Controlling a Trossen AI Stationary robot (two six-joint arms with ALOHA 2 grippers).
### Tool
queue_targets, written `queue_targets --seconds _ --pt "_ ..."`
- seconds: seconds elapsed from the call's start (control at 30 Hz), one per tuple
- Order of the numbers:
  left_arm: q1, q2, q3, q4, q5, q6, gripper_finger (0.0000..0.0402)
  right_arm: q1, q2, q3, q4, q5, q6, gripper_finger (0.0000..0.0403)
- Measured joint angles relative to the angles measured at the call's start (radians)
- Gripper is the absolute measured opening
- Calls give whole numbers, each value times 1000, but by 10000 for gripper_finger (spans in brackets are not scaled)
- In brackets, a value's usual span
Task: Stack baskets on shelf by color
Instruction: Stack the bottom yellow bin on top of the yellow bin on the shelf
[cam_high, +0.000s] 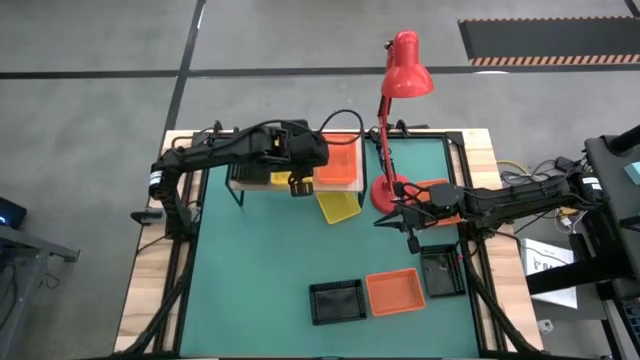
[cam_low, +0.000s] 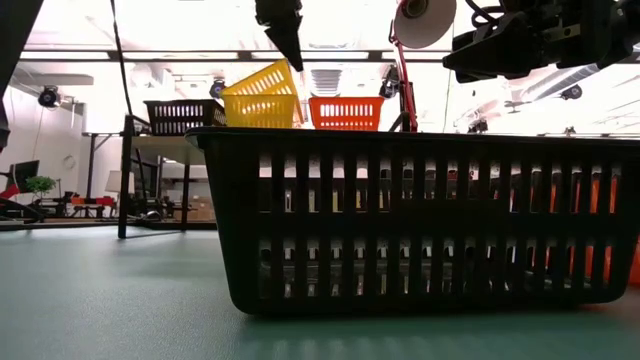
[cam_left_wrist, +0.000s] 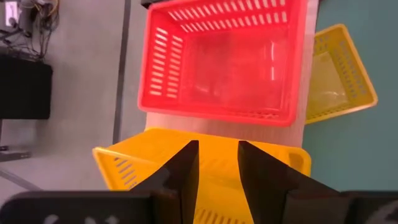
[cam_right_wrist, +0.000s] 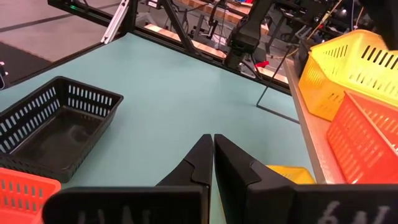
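Yellow basket (cam_left_wrist: 205, 168) sits on the shelf (cam_high: 252, 181), directly under the left tool (cam_left_wrist: 217, 163), whose fingers are spread, gripping nothing. Right tool (cam_right_wrist: 213, 155), pressed together, hovers over the counter (cam_high: 260, 270).

Left arm extended across the table's far side, wrist angled down; left gripper (cam_high: 298, 184) with fingers (cam_left_wrist: 184, 171) slightly parted, nothing between them. Right arm reaching in from the right edge (well above the surface); right gripper (cam_high: 409, 238) fully closed, empty.
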Motion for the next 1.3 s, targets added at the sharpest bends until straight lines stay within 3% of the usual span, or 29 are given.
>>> queue_targets --seconds 0.4,0.63,1.1,1.3 --pt "4 -38 47 15 -2 46 90 0 0 0 0 0 -2 9" --pt "35 -55 -86 50 -19 30 8 0 0 0 1 0 -2 9" --pt "0 -103 -127 89 -39 26 1 0 0 0 -4 0 -2 9" --pt "-5 -139 -214 89 -55 26 1 0 0 0 -5 0 -1 9"
